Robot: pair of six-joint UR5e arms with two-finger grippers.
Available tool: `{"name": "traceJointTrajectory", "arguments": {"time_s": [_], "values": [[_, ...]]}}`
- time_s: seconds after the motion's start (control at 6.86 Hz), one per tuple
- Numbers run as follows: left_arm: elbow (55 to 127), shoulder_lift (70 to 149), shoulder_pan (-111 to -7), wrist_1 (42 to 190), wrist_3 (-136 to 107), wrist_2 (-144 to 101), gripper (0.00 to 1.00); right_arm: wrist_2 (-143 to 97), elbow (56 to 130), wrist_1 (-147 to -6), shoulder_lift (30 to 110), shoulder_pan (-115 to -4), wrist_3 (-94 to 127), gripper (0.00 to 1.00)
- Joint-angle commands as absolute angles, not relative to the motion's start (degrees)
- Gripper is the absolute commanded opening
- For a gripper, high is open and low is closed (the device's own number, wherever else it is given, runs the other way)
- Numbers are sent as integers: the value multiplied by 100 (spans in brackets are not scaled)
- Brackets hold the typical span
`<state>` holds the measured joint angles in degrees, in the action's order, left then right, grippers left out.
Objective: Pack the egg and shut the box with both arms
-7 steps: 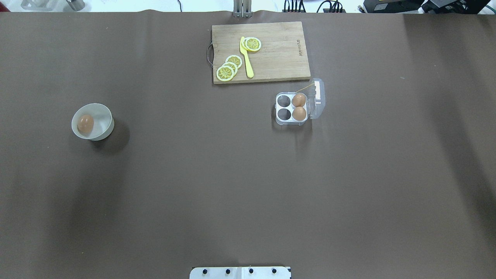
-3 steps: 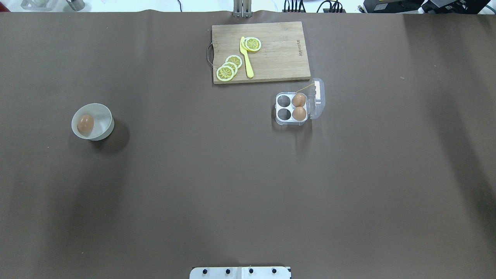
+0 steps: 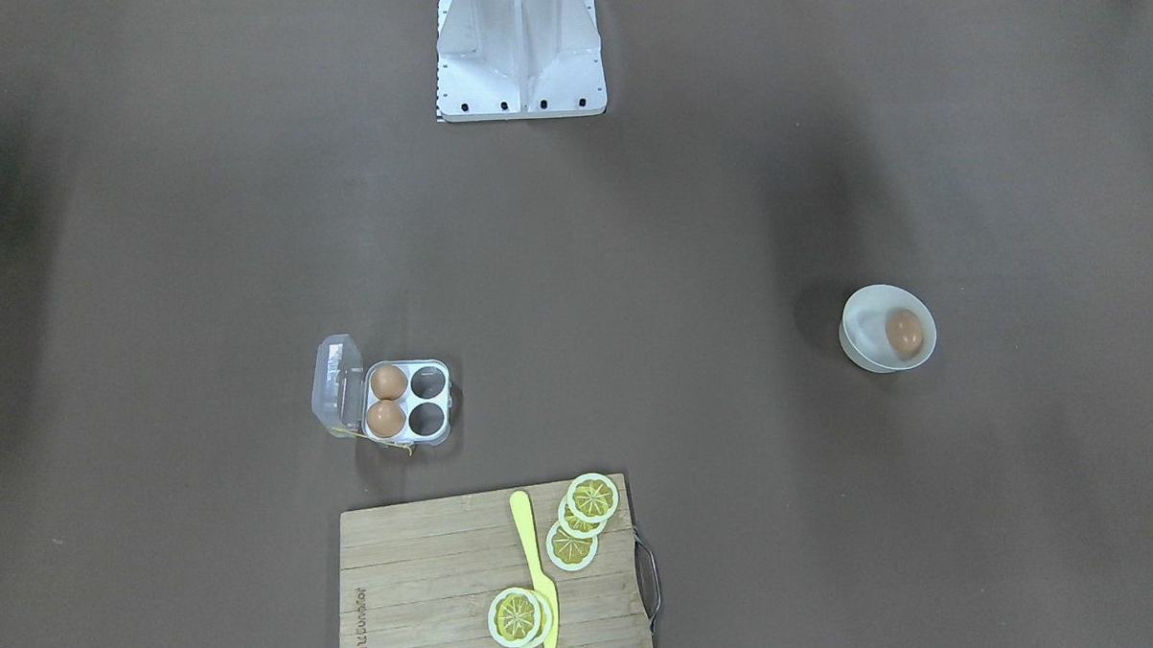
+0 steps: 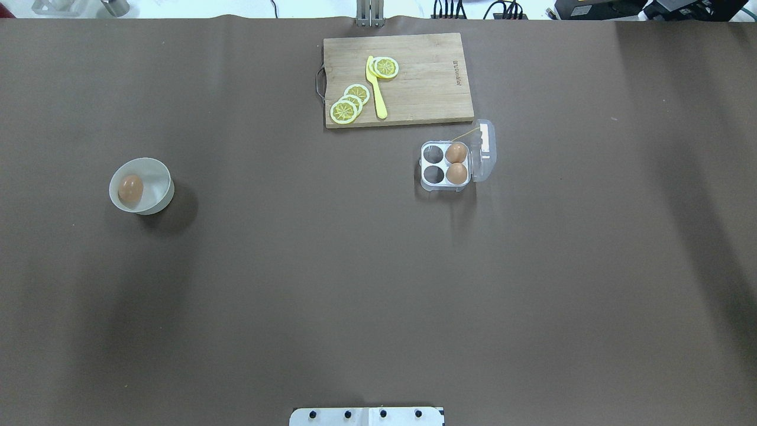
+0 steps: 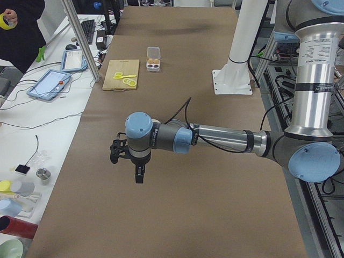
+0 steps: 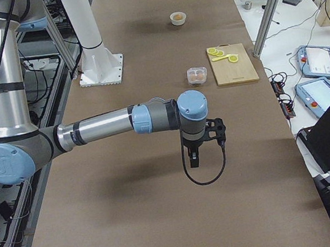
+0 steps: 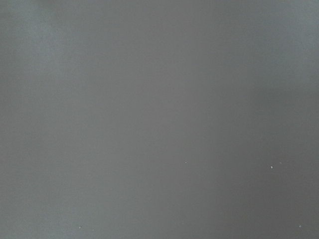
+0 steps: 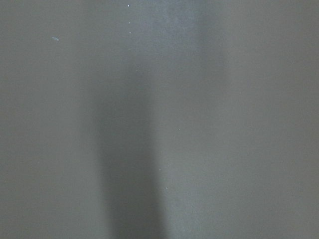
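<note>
The egg (image 4: 130, 188) lies in a round white bowl (image 4: 158, 177) at the table's left; it also shows in the front view (image 3: 905, 333). The box (image 4: 445, 164) stands right of centre, its clear lid (image 4: 485, 151) open to the right. Two other brown eggs (image 4: 456, 163) fill its right cells and the two left cells are empty. My left gripper (image 5: 138, 174) hangs over bare table in the exterior left view only. My right gripper (image 6: 194, 159) shows in the exterior right view only. I cannot tell whether either is open or shut. Both wrist views show bare brown cloth.
A wooden cutting board (image 4: 426, 83) with lemon slices (image 4: 350, 103) and a yellow knife (image 4: 377, 92) lies just behind the box. The white robot base (image 3: 519, 48) stands at the near edge. An operator stands beyond the table's side (image 5: 19, 27).
</note>
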<state>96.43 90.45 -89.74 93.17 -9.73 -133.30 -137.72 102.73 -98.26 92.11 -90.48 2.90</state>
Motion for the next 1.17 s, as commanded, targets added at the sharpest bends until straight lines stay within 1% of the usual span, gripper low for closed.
{"name": "traceJointTrajectory", "arguments": {"time_s": [0.0,0.15,0.29,0.44,0.58,0.73,0.88,1.02], "values": [[9659,9332,-8790,9247,-1002,-13280,98,-13772,10257,-9817,9202,-9044,290,100],[9694,9586,-8754,9089,-1002,-13280,98,-13772,10239,-9817,9202,-9035,290,100],[9720,10033,-8754,8627,-1002,-13272,98,-13772,10239,-9817,9193,-9035,290,100],[10217,10220,-8702,8370,-1002,-13280,98,-13781,10239,-9826,9176,-9026,299,100],[10317,10309,-8275,8411,-985,-13219,98,-13781,10213,-9826,9158,-9018,299,100],[10353,10414,-8062,8429,-1193,-13210,98,-13790,10187,-9835,9132,-8991,299,100],[10232,10641,-7598,8420,-1500,-13184,98,-13790,10160,-9826,9123,-8991,316,100],[10126,10800,-7368,8437,-2095,-13210,98,-13799,10160,-9826,9123,-8991,412,100]]}}
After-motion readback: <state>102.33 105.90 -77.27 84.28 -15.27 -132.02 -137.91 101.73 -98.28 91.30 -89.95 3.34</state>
